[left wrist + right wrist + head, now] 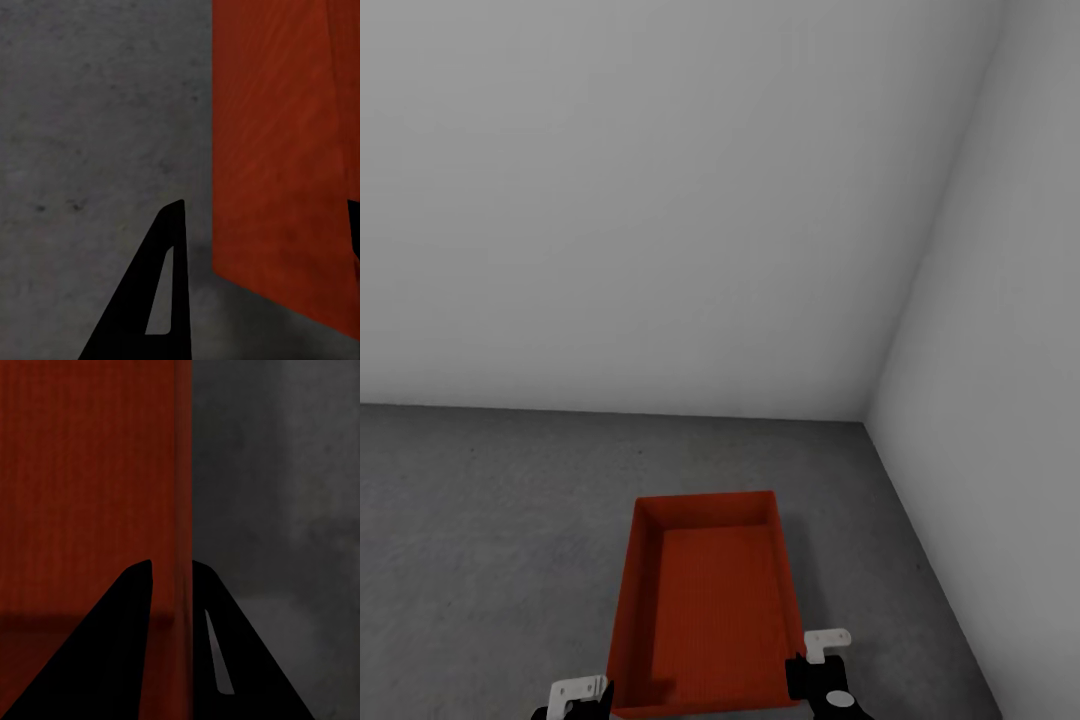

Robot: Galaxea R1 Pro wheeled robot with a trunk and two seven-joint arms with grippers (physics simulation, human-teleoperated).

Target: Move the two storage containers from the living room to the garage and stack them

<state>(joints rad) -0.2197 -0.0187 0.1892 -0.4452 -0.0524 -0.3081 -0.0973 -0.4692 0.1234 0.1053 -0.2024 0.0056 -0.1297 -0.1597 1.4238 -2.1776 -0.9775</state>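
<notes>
**Red bin at the garage corner, held by both side walls**

One red-orange bin [705,610] sits low over the grey concrete floor [480,520], short of the corner where two plain white walls [660,200] meet; open top up, long axis pointing toward the far wall; nothing inside it.

Right gripper [172,566]: the two dark fingers [112,645] stand one on each side of the bin's thin right wall, pinching its rim; one finger inside, one outside. Left gripper [262,206]: one finger [161,292] lies outside the bin's left wall with a gap of floor between them; the other is only a dark sliver beyond the wall; I cannot tell whether this pair truly clamps the wall or merely straddles it.

Handling, as judgement: thin plain walls and an empty inside suggest a light load; stiff enough to keep its shape, yet a thin wall may flex or slip under a pinch; best taken at the rim of both long walls, near the middle, kept level.

Hard to make out: whether the bin's base touches the floor or hangs just above it; the bin's near end is just inside the head view's lower edge; arms mostly out of frame.
</notes>
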